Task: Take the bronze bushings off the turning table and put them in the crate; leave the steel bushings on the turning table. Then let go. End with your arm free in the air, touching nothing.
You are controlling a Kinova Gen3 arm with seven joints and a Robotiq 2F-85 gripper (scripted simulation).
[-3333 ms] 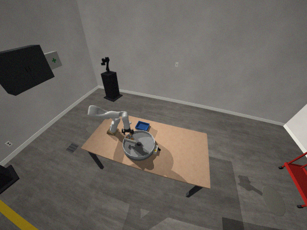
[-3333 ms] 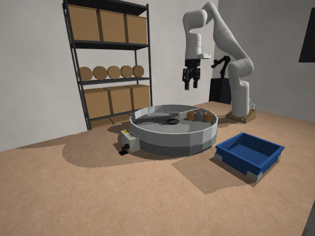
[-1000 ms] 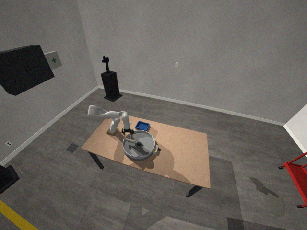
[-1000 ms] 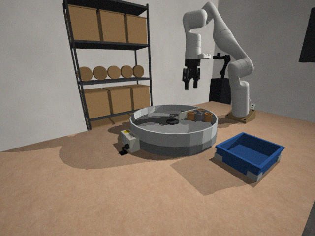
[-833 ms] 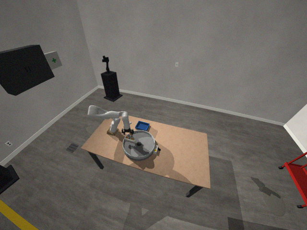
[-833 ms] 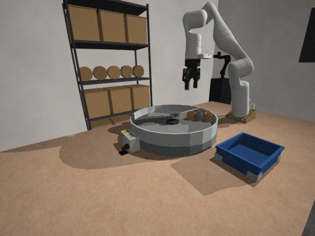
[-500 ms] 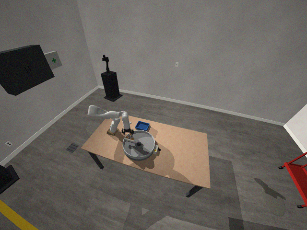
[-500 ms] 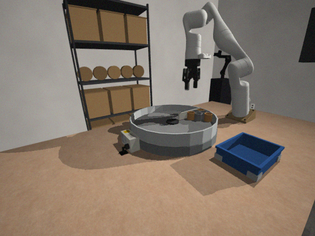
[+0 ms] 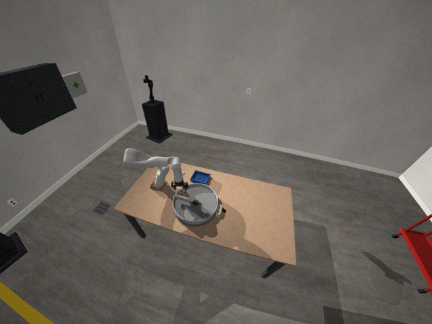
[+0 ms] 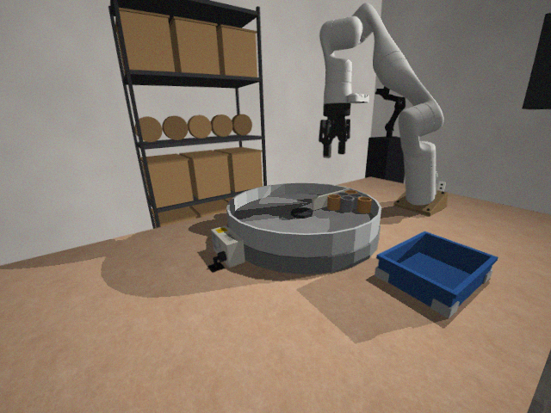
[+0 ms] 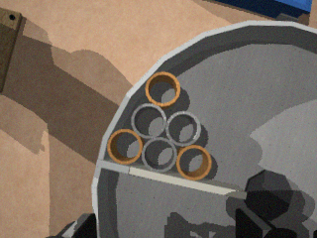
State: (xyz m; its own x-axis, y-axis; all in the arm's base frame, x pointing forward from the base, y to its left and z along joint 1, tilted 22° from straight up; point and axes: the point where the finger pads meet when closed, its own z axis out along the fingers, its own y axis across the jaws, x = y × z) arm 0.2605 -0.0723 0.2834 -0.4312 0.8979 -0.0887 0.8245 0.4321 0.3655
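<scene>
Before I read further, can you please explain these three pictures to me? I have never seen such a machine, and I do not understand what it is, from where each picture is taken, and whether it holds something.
The white machine is a robot arm bolted to a wooden table. At its end hangs a black gripper with two fingers, open and holding nothing.

One picture looks down on the whole room from high up. One looks across the table from the side. The third comes from a camera on the arm's wrist, looking straight down.

On the table stands a round grey turning table with a raised rim. On it, in a tight cluster, stand six short rings called bushings: three bronze bushings at the corners and three steel bushings between them. Beside the turning table sits a blue crate, with nothing visible inside.

The gripper hangs above the turning table, touching nothing.
</scene>
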